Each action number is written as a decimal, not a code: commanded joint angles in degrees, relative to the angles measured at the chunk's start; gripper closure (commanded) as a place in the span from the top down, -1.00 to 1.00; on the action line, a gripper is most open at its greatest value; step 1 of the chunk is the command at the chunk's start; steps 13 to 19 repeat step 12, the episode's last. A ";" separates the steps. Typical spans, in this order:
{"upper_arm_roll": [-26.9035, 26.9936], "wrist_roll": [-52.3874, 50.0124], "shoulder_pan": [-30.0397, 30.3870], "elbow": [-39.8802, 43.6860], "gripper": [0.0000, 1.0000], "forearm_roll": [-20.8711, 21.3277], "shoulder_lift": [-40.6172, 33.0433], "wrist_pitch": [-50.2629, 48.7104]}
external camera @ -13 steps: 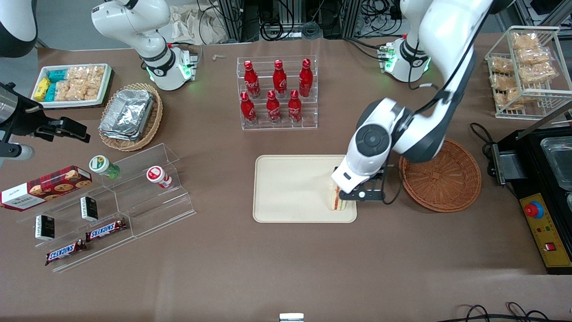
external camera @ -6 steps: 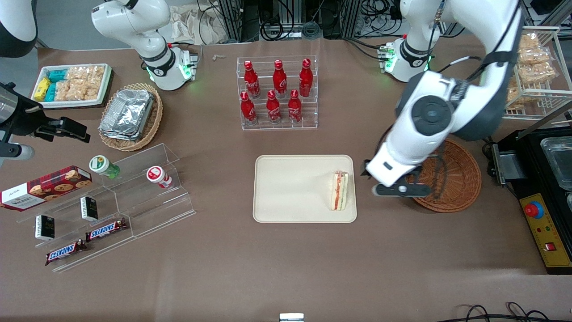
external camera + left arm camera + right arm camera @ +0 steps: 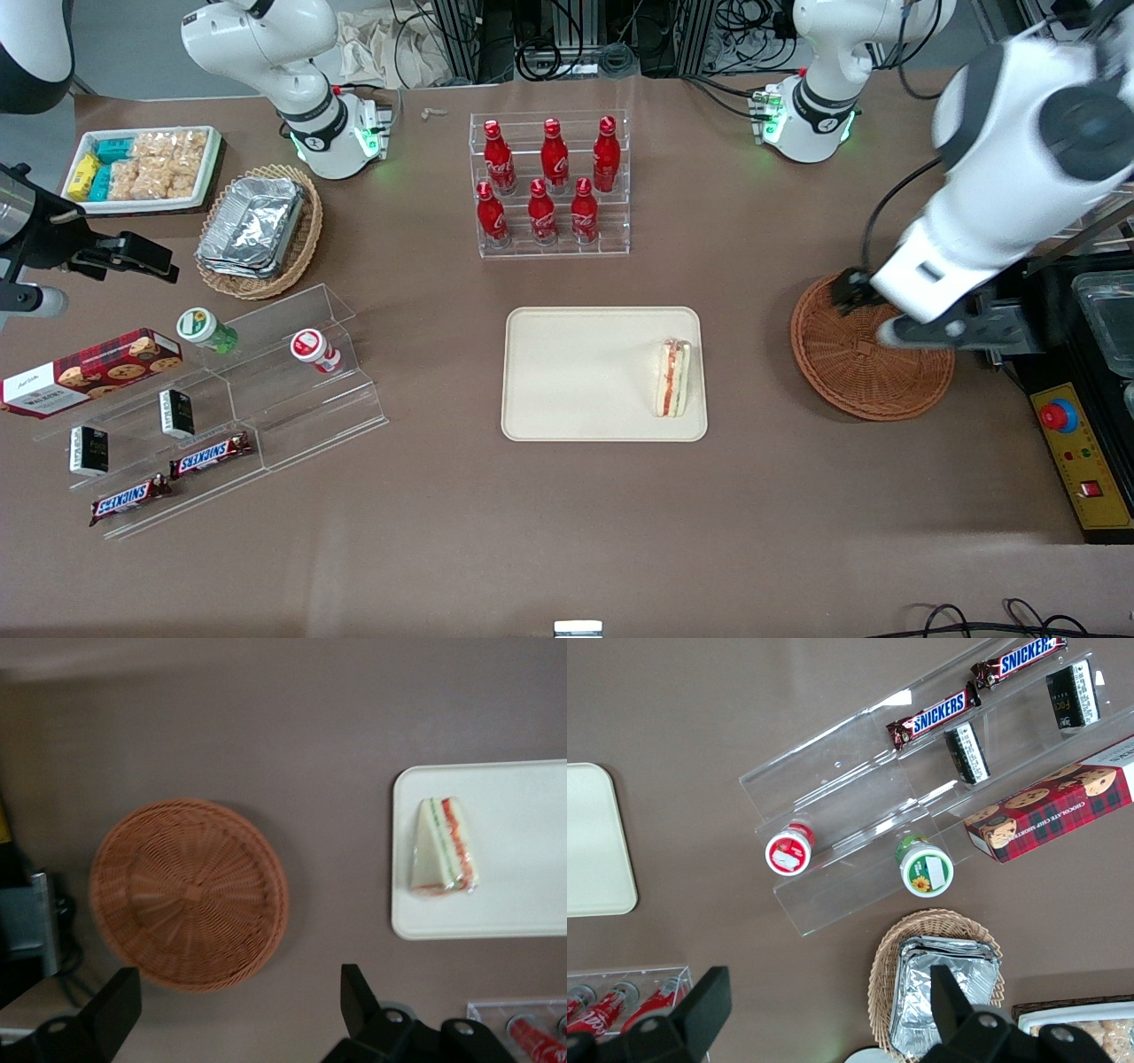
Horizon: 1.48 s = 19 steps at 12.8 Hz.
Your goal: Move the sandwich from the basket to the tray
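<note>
The sandwich (image 3: 671, 379) lies on the cream tray (image 3: 576, 381), at the tray's end nearest the basket, its red, orange and green layers showing. In the wrist view the sandwich (image 3: 443, 848) rests on the tray (image 3: 523, 904) with nothing touching it. The reddish-brown wicker basket (image 3: 864, 385) sits empty beside the tray, toward the working arm's end of the table; the wrist view shows the basket (image 3: 188, 893) from high above. My gripper (image 3: 875, 312) hangs well above the basket's rim, open, with nothing between its fingers (image 3: 350, 992).
A clear rack of red bottles (image 3: 551, 184) stands farther from the camera than the tray. A black box with a red button (image 3: 1081, 443) and a wire snack rack (image 3: 1045, 142) flank the basket. An acrylic shelf of snacks (image 3: 266, 372) lies toward the parked arm's end.
My gripper let go of the sandwich on the tray, then rose and swung away toward the working arm's end until it was over the basket. The sandwich stayed put.
</note>
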 commanded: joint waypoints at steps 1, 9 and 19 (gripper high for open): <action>4.03 6.34 -0.04 -0.51 1.00 -3.40 -4.56 -4.29; 5.28 5.14 1.63 0.37 1.00 -4.29 -5.19 -4.83; 5.37 4.96 1.54 0.28 1.00 -4.99 -5.45 -5.01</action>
